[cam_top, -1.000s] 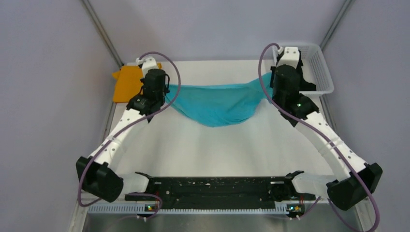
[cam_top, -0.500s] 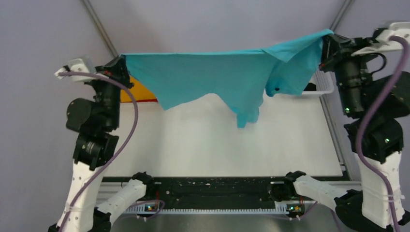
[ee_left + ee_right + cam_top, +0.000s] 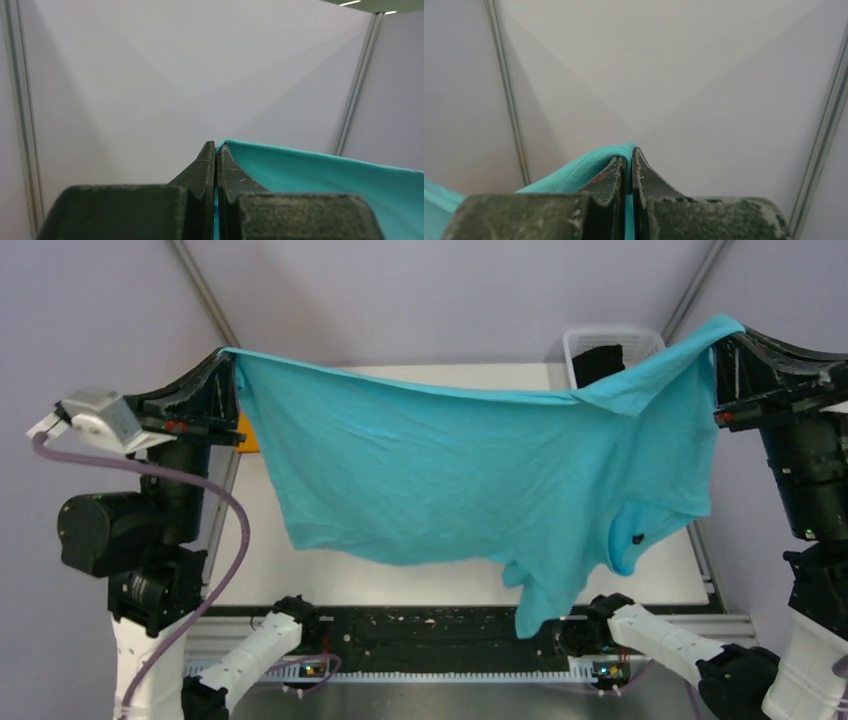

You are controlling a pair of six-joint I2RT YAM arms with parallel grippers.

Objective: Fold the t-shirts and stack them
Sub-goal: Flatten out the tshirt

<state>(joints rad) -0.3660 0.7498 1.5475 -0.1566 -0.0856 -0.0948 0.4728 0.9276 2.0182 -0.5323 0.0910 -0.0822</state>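
Observation:
A turquoise-blue t-shirt [image 3: 470, 475] hangs spread high above the table between both arms. My left gripper [image 3: 228, 358] is shut on its upper left corner, and in the left wrist view the cloth [image 3: 320, 172] is pinched between the fingertips of that gripper [image 3: 216, 146]. My right gripper [image 3: 722, 335] is shut on the upper right corner, where the hem [image 3: 589, 167] wraps over the tips of that gripper [image 3: 629, 152]. A sliver of an orange t-shirt [image 3: 243, 435] shows behind the left arm. Something black [image 3: 598, 363], perhaps the black t-shirt, lies in the basket.
A white mesh basket [image 3: 612, 338] stands at the far right of the white table [image 3: 400, 575]. The hanging cloth hides most of the tabletop. A black rail [image 3: 440, 630] runs along the near edge between the arm bases. Grey walls enclose the cell.
Both arms have risen and pulled apart, lifting the turquoise-blue shirt off the table and stretching it wide; it now hangs nearer the camera, with its lower edge swung toward the near rail.

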